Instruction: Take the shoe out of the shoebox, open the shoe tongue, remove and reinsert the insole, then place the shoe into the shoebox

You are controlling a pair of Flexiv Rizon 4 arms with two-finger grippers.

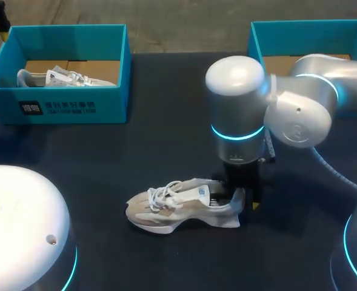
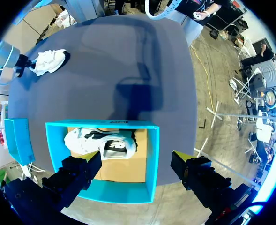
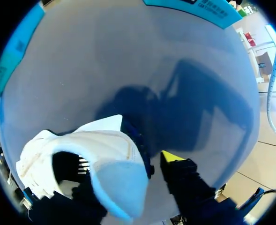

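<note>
The dark table (image 1: 166, 260) carries everything. The right arm (image 1: 299, 103) comes in over it and stands the right gripper (image 1: 242, 195) straight down at the heel of the pale shoe (image 1: 172, 209). That shoe rests on its sole on the table, with its toe pointing away from the gripper. In the right wrist view the heel collar sits directly under the gripper, but I cannot tell whether the heel is clamped or only straddled. The teal right shoebox (image 1: 305, 30) stands behind that arm, partly hidden by it. The left gripper (image 2: 135, 164) hangs well apart from the pale shoe, above the far left corner of the teal left shoebox (image 2: 119, 192). Its jaws are spread wide and hold nothing. A second shoe (image 2: 98, 140) lies inside that box, on the near side of the gripper.
</note>
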